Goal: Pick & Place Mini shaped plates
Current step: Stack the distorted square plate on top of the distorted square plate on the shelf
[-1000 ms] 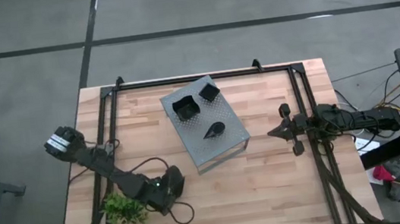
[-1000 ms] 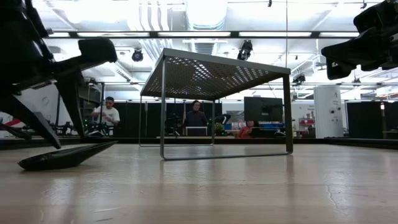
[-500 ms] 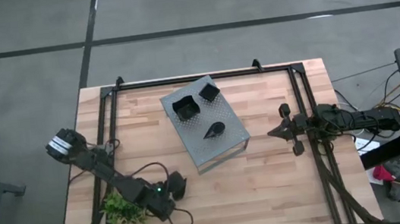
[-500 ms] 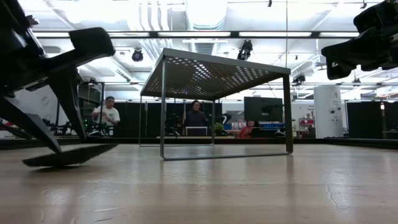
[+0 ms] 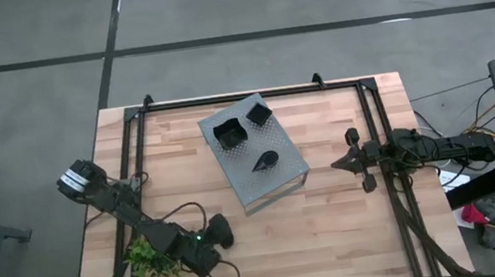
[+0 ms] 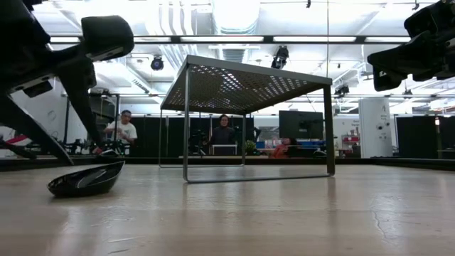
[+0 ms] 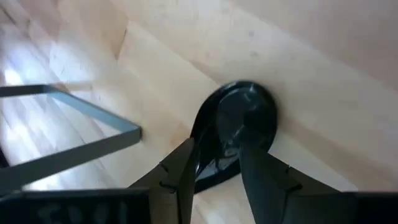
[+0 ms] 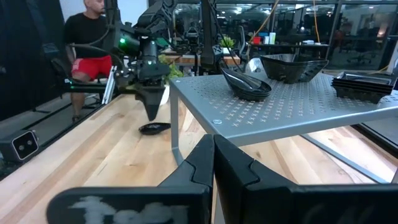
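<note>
A small glossy black mini shaped plate lies on the wooden table near its front left. It is rounded at its far end. My left gripper slants down onto it, open at its near end. Three more black plates sit on top of the grey perforated box at mid-table. At the table's right my right gripper waits level and shut, holding nothing. My left gripper holds its two fingers open at the plate's near end, one finger by each side edge. The fingers slant down from the table's near left. The plate's belly rests on the table, and its far rim is raised.
A green leafy plant lies just left of the left arm, and a loose cable loops near the front edge. Black frame rails run along both sides. Bare wood lies right of the box. People stand beyond the table.
My left gripper has drawn back toward the table's near edge and tipped to a flatter slant. The plate has tipped and turned with it. It lay as a thin slanted sliver and now shows its rounded belly on the table.
</note>
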Robot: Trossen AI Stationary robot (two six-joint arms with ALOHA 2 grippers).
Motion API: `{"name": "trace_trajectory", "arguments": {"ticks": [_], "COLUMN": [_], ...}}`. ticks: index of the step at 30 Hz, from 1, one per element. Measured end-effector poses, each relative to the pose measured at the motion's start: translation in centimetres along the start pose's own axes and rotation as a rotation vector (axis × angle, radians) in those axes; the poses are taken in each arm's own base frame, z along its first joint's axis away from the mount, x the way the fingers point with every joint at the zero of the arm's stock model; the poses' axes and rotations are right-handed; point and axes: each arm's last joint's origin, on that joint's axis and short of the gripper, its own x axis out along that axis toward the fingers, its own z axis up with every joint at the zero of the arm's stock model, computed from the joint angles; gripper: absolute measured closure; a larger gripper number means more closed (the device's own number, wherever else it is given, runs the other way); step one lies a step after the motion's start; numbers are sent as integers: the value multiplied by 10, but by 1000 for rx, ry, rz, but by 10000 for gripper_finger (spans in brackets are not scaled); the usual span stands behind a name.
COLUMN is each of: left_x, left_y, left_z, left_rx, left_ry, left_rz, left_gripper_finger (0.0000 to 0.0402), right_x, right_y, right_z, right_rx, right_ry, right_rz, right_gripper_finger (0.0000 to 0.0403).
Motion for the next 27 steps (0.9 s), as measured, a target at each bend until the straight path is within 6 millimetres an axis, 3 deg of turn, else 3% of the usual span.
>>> {"name": "trace_trajectory", "arguments": {"ticks": [14,27], "left_x": [-9,-2], "left_y": [-6,-17], "left_z": [7,-6], "left_rx": [-41,7], "left_ry": [5,39], "left_rz": [-3,-36], "left_gripper_finger": [303,307], "right_x": [0,0], "right_y": [0,0], "right_z": [0,0], "right_rx": [0,0], "right_ry": [0,0], "right_rz": [0,0], "right_gripper_finger": [394,394]}}
